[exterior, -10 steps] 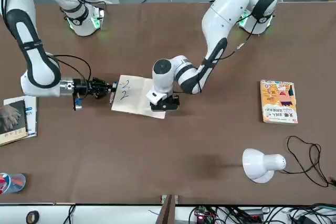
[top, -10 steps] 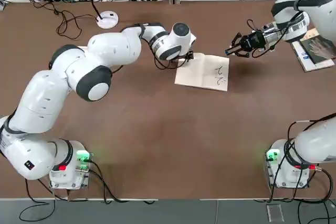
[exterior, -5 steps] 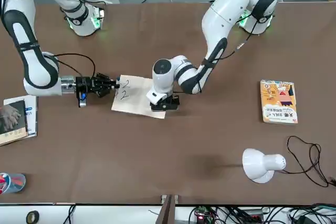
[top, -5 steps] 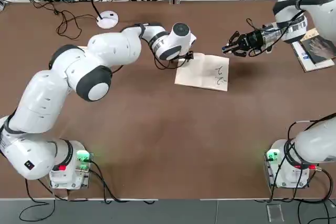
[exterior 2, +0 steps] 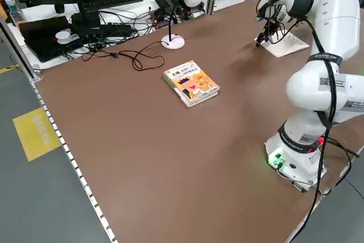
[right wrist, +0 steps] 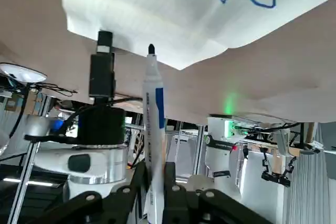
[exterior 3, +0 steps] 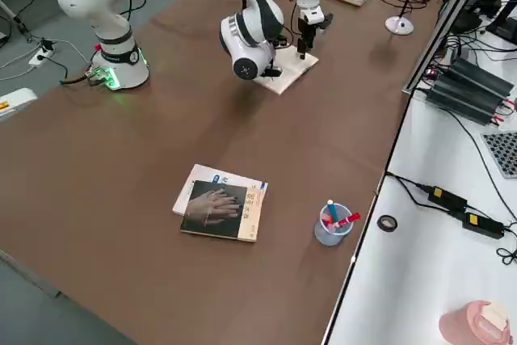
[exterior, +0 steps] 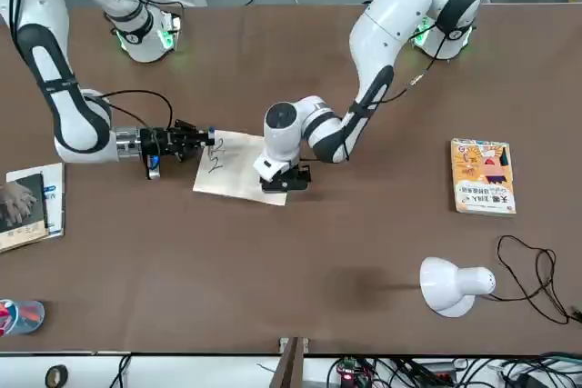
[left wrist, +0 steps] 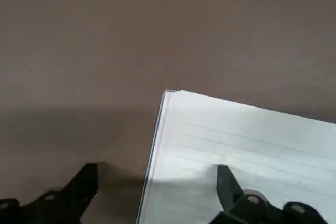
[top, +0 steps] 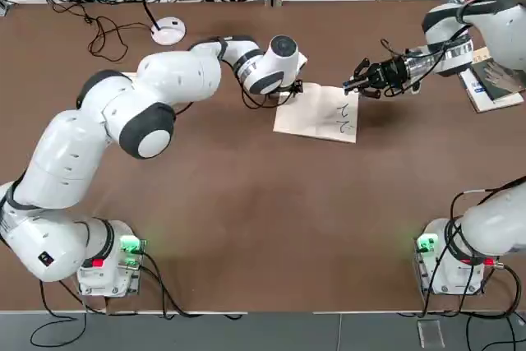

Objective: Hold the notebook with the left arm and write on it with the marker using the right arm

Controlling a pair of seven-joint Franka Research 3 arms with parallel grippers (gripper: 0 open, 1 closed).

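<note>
The cream-white notebook [top: 316, 113] lies open in mid-table, with dark squiggles on its right page [exterior: 216, 159]. My left gripper [top: 294, 88] stands on its far left corner. The left wrist view shows the jaws open [left wrist: 157, 182], one finger on the page [left wrist: 228, 184] and one on the table beside the edge. My right gripper [top: 362, 84] hovers at the notebook's far right corner, shut on the marker [right wrist: 152, 129]. The marker's dark tip [exterior: 211, 140] points at the page near the squiggles.
An orange-yellow illustrated book [exterior: 482, 175] lies far to my left. At my far right are a book with a hand-picture cover [top: 493, 76] and a cup of pens [exterior 3: 331, 224]. A white desk lamp [exterior: 455, 285] and cables sit at the far edge.
My right gripper has carried the marker leftward from off the page to the notebook's far right corner. The left arm and notebook have stayed put.
</note>
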